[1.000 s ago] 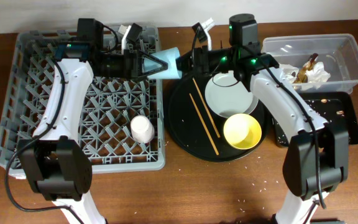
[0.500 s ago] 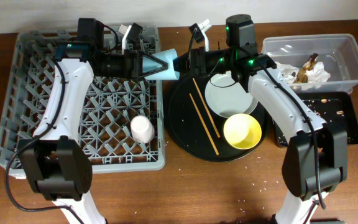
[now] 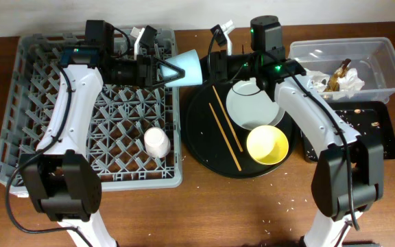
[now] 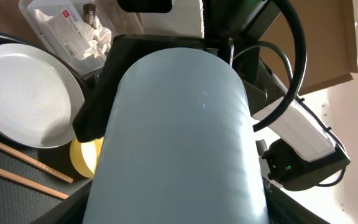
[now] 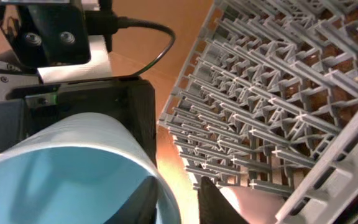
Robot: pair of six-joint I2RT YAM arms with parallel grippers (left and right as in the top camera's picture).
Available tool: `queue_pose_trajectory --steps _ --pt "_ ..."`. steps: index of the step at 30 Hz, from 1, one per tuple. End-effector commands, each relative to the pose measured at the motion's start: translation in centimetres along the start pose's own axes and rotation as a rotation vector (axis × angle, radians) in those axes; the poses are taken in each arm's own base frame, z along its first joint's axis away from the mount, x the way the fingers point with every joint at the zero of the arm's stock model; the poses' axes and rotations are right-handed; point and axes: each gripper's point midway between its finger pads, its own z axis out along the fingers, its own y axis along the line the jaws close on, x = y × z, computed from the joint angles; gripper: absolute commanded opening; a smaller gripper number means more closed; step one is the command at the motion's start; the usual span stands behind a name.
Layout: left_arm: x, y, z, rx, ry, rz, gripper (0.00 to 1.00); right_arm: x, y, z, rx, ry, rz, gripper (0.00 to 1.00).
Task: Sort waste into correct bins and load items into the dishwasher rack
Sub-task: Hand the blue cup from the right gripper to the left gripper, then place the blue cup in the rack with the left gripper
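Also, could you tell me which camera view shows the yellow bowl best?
The overhead view: the whole yellow bowl shows, upright on the round black tray. The left wrist view catches only a yellow sliver beside the blue cup; the right wrist view misses it.

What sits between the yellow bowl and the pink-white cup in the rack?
Overhead view: the two chopsticks on the round black tray, then the right wall of the dishwasher rack, lie between yellow bowl and pink-white cup.
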Motion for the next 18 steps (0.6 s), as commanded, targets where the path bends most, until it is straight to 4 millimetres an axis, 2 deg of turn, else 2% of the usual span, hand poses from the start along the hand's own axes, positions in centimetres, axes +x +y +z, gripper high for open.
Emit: queue_pose_trajectory --steps 1,2,5,6,8,9,11,15,16,18 --pt "-0.1 -0.1 0.1 0.006 0.0 0.011 0.62 -0.9 0.0 -0.6 0.027 -0.032 -0.02 0.33" --pt "-0.2 0.3 -0.2 -0.013 -0.005 0.017 0.62 -0.8 -0.1 -0.6 0.028 -0.031 -0.019 0.39" --pt "-0.1 3.8 -1.6 -0.213 -0.003 0.009 0.61 -0.6 -0.3 -0.6 0.038 -0.026 -0.038 0.59" --pt "0.0 5.3 -2.1 -0.309 0.002 -0.018 0.61 -0.4 -0.8 -0.6 0.061 -0.025 -0.035 0.66" --pt "0.1 7.4 -3.3 -0.473 0.007 -0.046 0.61 0.1 -2.4 -0.7 0.136 -0.024 -0.015 0.72" --pt "0.0 8.2 -4.2 -0.57 0.003 -0.051 0.61 0.5 -3.4 -0.9 0.187 -0.02 -0.003 0.74" --pt "-0.5 8.5 -5.5 -0.698 -0.004 -0.031 0.62 1.5 -5.6 -1.4 0.3 -0.006 0.031 0.77" --pt "-0.4 9.1 -8.3 -1.075 0.009 -0.032 0.62 4.2 -11.4 -4.5 0.665 0.018 0.158 0.78" --pt "0.0 9.1 -8.4 -1.158 0.033 -0.018 0.63 4.9 -12.7 -5.7 0.766 0.016 0.204 0.78" --pt "0.8 9.0 -7.7 -1.223 0.081 0.007 0.63 5.6 -13.8 -7.0 0.863 0.021 0.228 0.77"
